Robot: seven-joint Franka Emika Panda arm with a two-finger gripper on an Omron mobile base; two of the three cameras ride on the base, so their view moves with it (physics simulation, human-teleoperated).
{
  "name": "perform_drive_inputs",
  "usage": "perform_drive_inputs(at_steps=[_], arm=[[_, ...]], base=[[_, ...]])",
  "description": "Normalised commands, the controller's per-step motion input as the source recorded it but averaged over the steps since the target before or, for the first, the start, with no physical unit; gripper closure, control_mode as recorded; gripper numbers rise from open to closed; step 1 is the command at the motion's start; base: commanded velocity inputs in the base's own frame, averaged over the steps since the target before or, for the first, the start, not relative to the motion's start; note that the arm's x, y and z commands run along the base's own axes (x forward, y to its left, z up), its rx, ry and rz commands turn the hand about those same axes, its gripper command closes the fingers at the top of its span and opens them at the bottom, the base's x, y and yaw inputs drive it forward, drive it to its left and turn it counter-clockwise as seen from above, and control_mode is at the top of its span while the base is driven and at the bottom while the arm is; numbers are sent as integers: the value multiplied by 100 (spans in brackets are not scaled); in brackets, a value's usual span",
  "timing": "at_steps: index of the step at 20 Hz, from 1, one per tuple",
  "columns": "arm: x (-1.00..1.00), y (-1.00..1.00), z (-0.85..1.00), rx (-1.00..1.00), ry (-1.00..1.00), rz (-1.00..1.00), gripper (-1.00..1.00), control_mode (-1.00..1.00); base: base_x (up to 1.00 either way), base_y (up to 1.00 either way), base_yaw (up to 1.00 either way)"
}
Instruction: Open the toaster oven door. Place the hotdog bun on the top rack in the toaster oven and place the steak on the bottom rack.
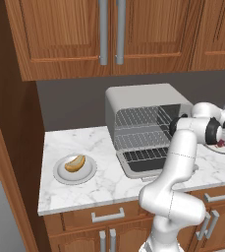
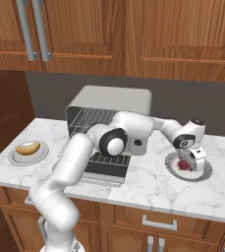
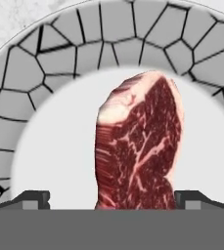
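Note:
The toaster oven [image 1: 142, 101] stands on the counter with its door [image 1: 144, 161] folded down flat. Inside it show the top rack [image 1: 139, 118] and the bottom rack [image 1: 140, 140], both bare. To the left, the hotdog bun [image 1: 75, 163] lies on a grey plate [image 1: 61, 173]. The steak [image 3: 140, 146] lies on a second plate [image 3: 59, 58] right of the oven. My gripper [image 2: 195, 160] hangs low over that plate, open. Its fingertips [image 3: 33, 199] stand on either side of the steak, not pressing it. The arm hides part of the oven door in the right base view.
Wooden wall cabinets [image 1: 109, 34] hang above the oven. A tall wooden panel [image 1: 6, 147] bounds the counter [image 1: 104, 184] on the left. Bare marble lies between the bun's plate and the oven door, and in front of the steak's plate [image 2: 202, 173].

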Motion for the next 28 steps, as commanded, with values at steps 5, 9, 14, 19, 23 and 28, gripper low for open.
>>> perform_drive_inputs(at_steps=[5,9,14,19,23,28], arm=[[0,0,-22,-1,0,-1,-100,-100],[0,0,-24,0,0,-1,-100,-100],[0,1,-17,0,0,-3,100,-100],[0,0,-13,0,0,-4,100,-100],[-1,0,-6,0,0,-4,100,-100],[-8,3,4,0,0,-2,100,-100]], base=[[0,0,0],[0,0,0],[0,0,0],[0,0,0],[0,0,0],[0,0,0]])
